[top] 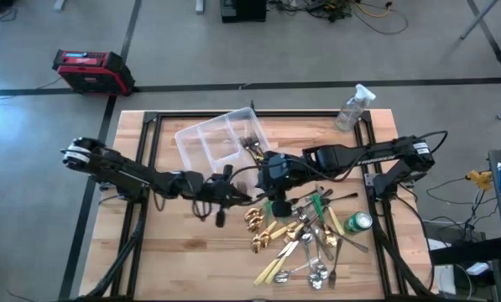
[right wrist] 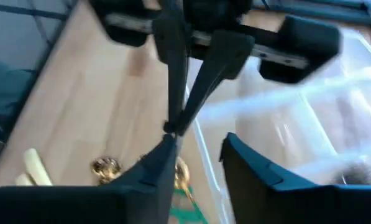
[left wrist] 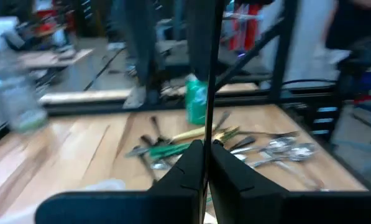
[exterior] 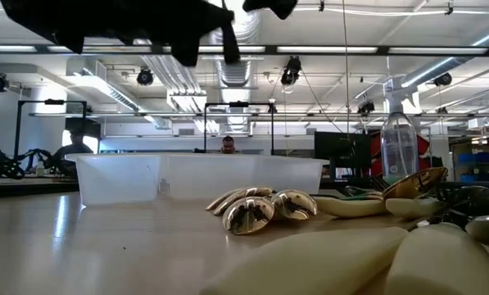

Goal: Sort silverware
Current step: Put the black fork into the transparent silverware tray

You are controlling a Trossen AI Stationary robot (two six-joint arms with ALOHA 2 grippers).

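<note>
The silverware [top: 305,239] lies in a loose pile on the table's near right part: gold spoons [exterior: 260,209], silver spoons, green-handled and cream-handled pieces [left wrist: 235,146]. My left gripper [left wrist: 206,149] hovers at mid table [top: 237,197], shut on a thin dark piece [left wrist: 210,74]; its kind does not show. My right gripper [right wrist: 197,155] is open and faces the left gripper's fingertips [right wrist: 173,127] at close range above the pile's far left edge [top: 267,197]. I cannot tell whether it touches them. My left gripper pinches the thin dark piece between its two fingers [left wrist: 194,158], at the piece's lower stretch [left wrist: 207,134]. The piece shows edge-on and runs straight on past the fingertips. It is lifted clear of the table.
A clear divided tray [top: 221,138] lies tilted on the far middle of the table, with a few dark pieces at its right end. A green can [top: 359,222] lies at the pile's right side. A clear spray bottle [top: 352,107] stands at the far right corner. Bare wood lies to the near left.
</note>
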